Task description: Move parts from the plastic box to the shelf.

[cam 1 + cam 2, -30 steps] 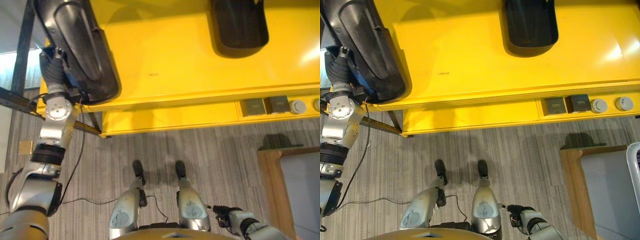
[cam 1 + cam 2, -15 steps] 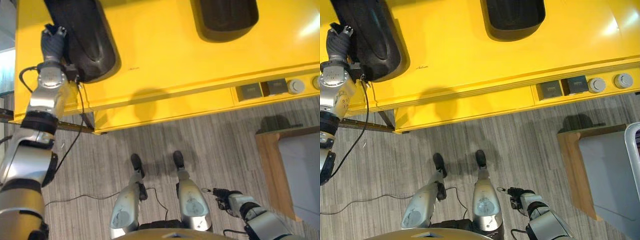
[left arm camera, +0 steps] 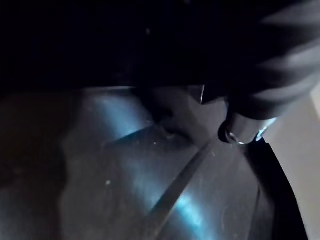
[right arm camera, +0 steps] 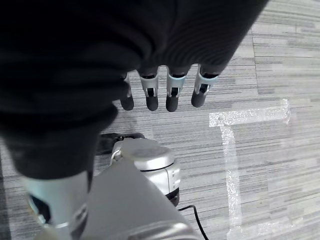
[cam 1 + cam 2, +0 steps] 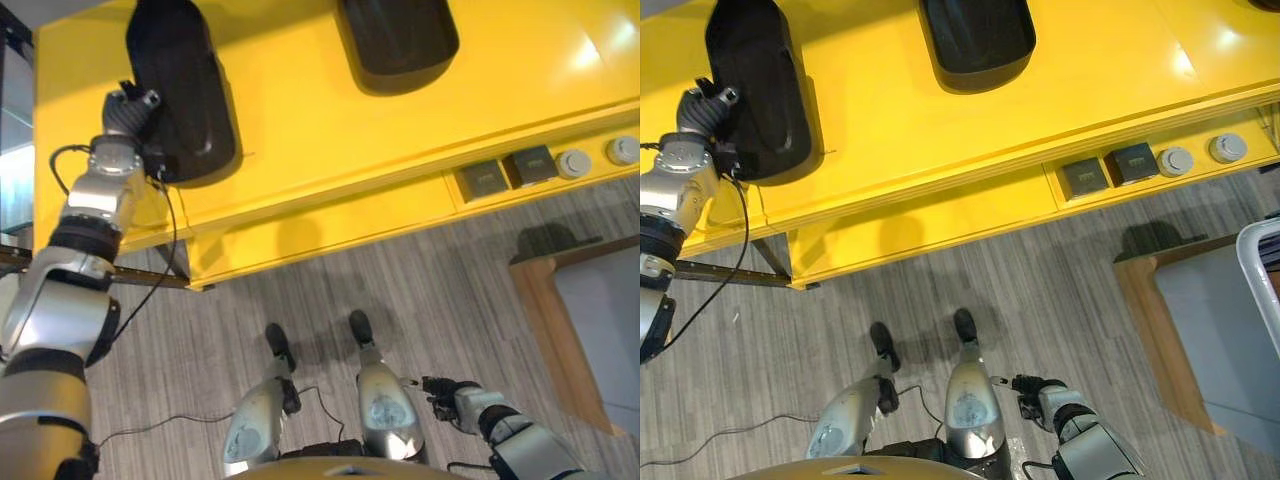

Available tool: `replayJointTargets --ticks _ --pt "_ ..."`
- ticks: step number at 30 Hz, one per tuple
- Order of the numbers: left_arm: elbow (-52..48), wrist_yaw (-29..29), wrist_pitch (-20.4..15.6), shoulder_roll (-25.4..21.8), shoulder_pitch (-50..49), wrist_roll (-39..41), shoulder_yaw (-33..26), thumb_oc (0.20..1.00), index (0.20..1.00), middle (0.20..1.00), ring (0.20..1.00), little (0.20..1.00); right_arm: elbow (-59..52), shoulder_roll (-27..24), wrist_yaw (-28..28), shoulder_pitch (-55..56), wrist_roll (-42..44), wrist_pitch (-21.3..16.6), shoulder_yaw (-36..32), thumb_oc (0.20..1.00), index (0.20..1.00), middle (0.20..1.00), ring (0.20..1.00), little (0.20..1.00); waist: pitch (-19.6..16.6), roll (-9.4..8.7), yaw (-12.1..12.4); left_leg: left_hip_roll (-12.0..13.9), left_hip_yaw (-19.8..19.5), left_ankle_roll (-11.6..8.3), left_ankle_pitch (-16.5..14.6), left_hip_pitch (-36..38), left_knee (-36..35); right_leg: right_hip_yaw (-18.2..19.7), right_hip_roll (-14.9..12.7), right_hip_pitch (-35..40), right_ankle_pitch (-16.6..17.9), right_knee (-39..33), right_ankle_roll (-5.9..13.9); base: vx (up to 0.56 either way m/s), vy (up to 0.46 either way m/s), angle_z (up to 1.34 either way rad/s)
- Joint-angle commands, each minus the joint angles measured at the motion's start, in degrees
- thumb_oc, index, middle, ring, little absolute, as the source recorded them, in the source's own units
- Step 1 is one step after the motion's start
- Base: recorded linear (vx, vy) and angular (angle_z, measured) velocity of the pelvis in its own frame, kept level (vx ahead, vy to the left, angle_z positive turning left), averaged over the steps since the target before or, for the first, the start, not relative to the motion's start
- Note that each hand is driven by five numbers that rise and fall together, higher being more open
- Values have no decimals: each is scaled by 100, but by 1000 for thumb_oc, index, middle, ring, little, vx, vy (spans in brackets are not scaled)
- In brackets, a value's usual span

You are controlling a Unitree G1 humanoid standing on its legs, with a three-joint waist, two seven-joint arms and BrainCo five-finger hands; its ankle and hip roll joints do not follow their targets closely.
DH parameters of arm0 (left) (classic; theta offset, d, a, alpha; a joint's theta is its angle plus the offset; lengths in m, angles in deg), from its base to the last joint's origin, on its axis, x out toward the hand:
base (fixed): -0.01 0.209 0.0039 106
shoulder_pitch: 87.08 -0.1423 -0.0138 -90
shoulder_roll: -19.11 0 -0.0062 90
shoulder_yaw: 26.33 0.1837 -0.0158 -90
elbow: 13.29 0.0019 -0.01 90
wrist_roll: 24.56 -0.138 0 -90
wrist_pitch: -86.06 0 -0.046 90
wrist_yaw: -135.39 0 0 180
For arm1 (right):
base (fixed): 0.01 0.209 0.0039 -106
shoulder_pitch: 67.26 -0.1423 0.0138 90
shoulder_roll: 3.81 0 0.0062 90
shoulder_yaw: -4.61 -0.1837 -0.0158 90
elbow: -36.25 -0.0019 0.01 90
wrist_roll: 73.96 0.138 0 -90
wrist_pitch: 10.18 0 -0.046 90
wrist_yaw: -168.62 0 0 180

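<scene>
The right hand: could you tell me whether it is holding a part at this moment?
No, the right hand hangs low over the grey floor with its fingers straight and nothing in them.

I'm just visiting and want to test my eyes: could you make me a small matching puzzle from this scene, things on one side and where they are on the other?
Things:
1. left hand
2. right hand
3. second black part
4. round knobs

Places:
a. low, over the striped floor
b. on the lower yellow shelf
c. against the long black part
d. farther along the shelf top

Pairs: 1-c, 2-a, 3-d, 4-b

Both eye views look straight down, sharing the yellow shelf (image 5: 330, 130).
</scene>
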Motion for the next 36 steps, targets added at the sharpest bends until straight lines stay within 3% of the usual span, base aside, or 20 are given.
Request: replayJointTargets --ticks 1,5,9,11,12,13,14,16,19,20,21,23,24,26,32,36 --pt "476 -147 480 74 -91 169 92 1000 1000 1000 1000 1000 69 -40 54 198 145 91 -37 1000 1000 1000 1000 1000 -64 -339 -19 64 5 -49 -792 259 99 -11 92 -489 -834 647 -361 0 0 0" --pt "527 -173 517 267 -222 282 51 1000 1000 1000 1000 1000 173 -23 -1 354 432 314 -125 1000 1000 1000 1000 1000 -185 -266 -100 69 32 -83 -797 406 108 7 89 -352 -864 646 -353 40 33 -1" --pt "340 -664 698 368 -346 282 -5 1000 1000 1000 1000 1000 243 116 91 677 153 128 -380 1000 1000 1000 1000 1000 -443 -263 -136 46 60 -71 -827 595 88 -17 81 -142 -871 596 -324 40 -3 0" --pt "396 -767 338 271 -367 375 -92 1000 1000 1000 1000 1000 298 122 55 825 -34 47 -416 1000 1000 1000 1000 1000 -588 -267 -154 32 95 -73 -856 710 89 -29 70 10 -864 522 -298 73 -2 -1" --pt "237 -844 -147 123 -337 405 -189 1000 1000 1000 1000 1000 354 152 -56 978 -271 1 -438 1000 1000 1000 1000 1000 -756 -284 -134 36 133 -91 -876 822 81 -74 64 176 -854 438 -273 51 -21 -4" --pt "237 -845 -149 124 -339 404 -189 1000 1000 1000 1000 1000 354 152 -57 980 -272 0 -439 1000 1000 1000 1000 1000 -755 -286 -134 35 133 -91 -877 826 80 -74 63 182 -852 434 -273 99 -58 -3" --pt "-230 -938 -952 16 -285 441 -292 1000 1000 1000 1000 1000 439 228 -63 1137 -301 -88 -456 1000 1000 1000 1000 1000 -966 -308 -73 28 148 -99 -927 980 75 -158 47 437 -856 314 -235 101 -59 -1" --pt "-996 -783 -1397 -106 -386 34 -441 1000 1000 1000 1000 1000 489 301 -11 1236 -235 -58 -537 1000 1000 1000 1000 1000 -1267 -331 70 60 143 -110 -936 1091 73 -255 48 642 -838 219 -220 165 -83 19" --pt "-2826 -251 -1150 -150 -1254 -234 -847 1000 1000 1000 1000 1000 447 473 -20 1307 -190 157 -655 1000 1000 1000 1000 1000 -1592 -433 386 93 16 -90 -1018 1274 63 -435 42 965 -907 120 -249 178 -67 11" --pt "-3156 -30 -1147 -90 -1516 -161 -932 555 555 555 555 555 441 525 8 1331 -138 148 -647 1000 1000 1000 1000 1000 -1611 -453 436 89 -16 -77 -1040 1299 56 -461 42 1009 -921 102 -254 68 -44 6" --pt "-3617 498 -1178 48 -1906 269 -1038 200 200 200 200 200 417 606 59 1379 -63 139 -645 1000 1000 1000 1000 1000 -1627 -487 515 82 -65 -55 -1071 1324 50 -497 41 1059 -936 75 -260 33 -30 14" --pt "-4158 703 -1024 255 -2424 317 -1202 200 200 200 200 200 368 664 96 1419 9 203 -666 1000 1000 1000 1000 1000 -1627 -517 600 80 -128 -41 -1090 1336 49 -536 31 1097 -953 68 -263 16 -16 22" --pt "-4581 1044 -1093 533 -3018 104 -1199 200 200 200 200 200 319 758 153 1490 44 208 -667 1000 1000 1000 1000 1000 -1603 -551 681 60 -185 -7 -1116 1345 30 -564 28 1121 -948 34 -258 0 -2 17" --pt "-5031 1049 -1163 916 -3737 -200 -1140 200 200 200 200 200 295 833 199 1551 49 186 -652 1000 1000 1000 1000 1000 -1547 -579 791 48 -236 24 -1119 1312 22 -636 9 1113 -947 25 -251 -23 8 18" --pt "-5367 1165 -1447 1146 -4239 -300 -993 200 200 200 200 200 327 873 280 1525 343 118 -564 1000 1000 1000 1000 1000 -1397 -591 945 21 -289 61 -1097 1139 -2 -737 -21 984 -943 28 -243 -63 7 13" --pt "-5518 1086 -1583 1092 -4249 -247 -734 200 200 200 200 200 248 792 344 1380 588 97 -504 1000 1000 1000 1000 1000 -1049 -536 981 -7 -327 70 -1053 914 13 -762 -43 743 -921 102 -254 -147 3 2"
